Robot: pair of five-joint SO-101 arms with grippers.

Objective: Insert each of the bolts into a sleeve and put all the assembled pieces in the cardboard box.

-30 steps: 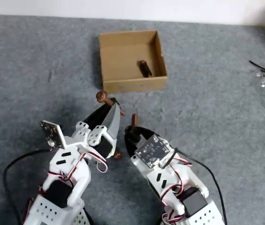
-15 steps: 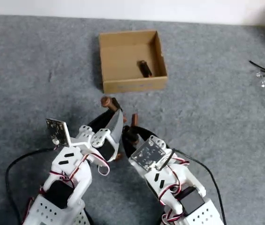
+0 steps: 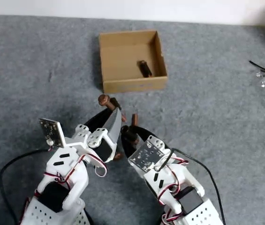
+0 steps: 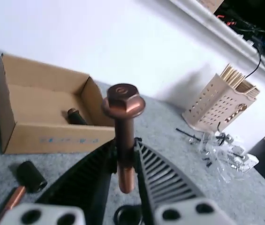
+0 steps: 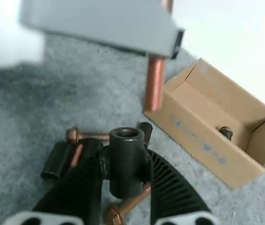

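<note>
Sleeve [image 5: 126, 161] has edged closer to the bolt [image 4: 124, 136].

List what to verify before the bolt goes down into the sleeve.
1. Bolt held by the left gripper: ok, shank clamped, head up.
2. Sleeve held by the right gripper: ok, upright, open end up.
3. Shank tip over the sleeve opening: not ok, the right wrist view shows it off to one side.
4. Sleeve hole free of blockage: cannot tell, dark below the rim.
5. Room in the cardboard box: ok, one assembled piece inside.
6. Clearance from the loose bolt and loose sleeve on the carpet under the right gripper: cannot tell.
</note>
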